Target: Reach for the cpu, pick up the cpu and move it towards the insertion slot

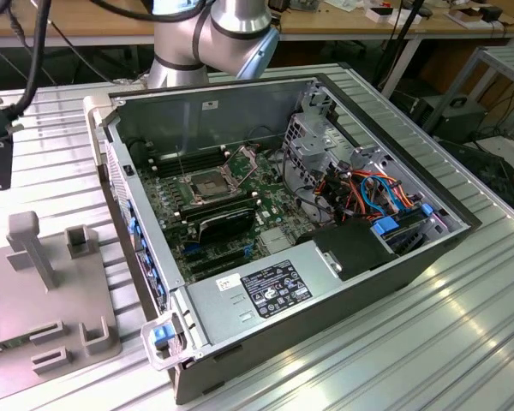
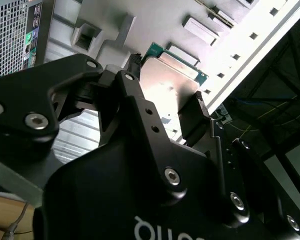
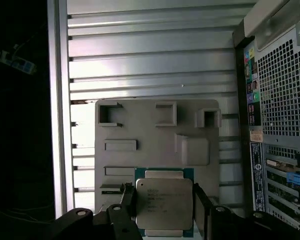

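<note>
Gripper [image 3: 165, 202] jaws stood closed on the flat square silver-faced cpu [image 3: 163, 202] above the grey plastic slotted fixture plate [image 3: 155, 135], near its edge.

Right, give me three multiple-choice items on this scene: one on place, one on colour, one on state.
1. Where is the cpu?
A in the insertion slot
B at the gripper, over the grey fixture plate
C on the case floor
2. The cpu's board edge is:
A red
B green
C yellow
3. The insertion slot is:
A empty, bracket raised
B filled
C covered

Key: B, both wrist views show it there; B, green rims the silvery face; A, its dark centre lies bare in the exterior view.
</note>
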Controlling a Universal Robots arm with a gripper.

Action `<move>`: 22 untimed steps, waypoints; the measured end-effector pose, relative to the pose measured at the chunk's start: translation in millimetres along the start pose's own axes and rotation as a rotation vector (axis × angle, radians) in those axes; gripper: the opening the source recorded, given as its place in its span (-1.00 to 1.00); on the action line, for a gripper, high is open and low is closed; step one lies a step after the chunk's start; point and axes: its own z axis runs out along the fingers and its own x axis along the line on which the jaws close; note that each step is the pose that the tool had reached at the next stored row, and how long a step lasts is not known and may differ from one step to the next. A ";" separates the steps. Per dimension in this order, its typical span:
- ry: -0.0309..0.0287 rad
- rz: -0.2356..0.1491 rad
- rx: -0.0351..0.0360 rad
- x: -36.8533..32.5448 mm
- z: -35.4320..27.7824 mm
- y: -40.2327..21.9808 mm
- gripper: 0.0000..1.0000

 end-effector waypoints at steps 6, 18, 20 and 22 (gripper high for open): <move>-0.0002 0.000 0.0005 0.7 -32.9 1.4 0.09; -0.0001 0.000 0.0006 -8.4 -33.3 1.9 0.09; 0.0000 0.000 0.0007 -13.1 -33.5 2.1 0.09; 0.0000 0.000 0.0006 -21.1 -33.6 2.5 0.09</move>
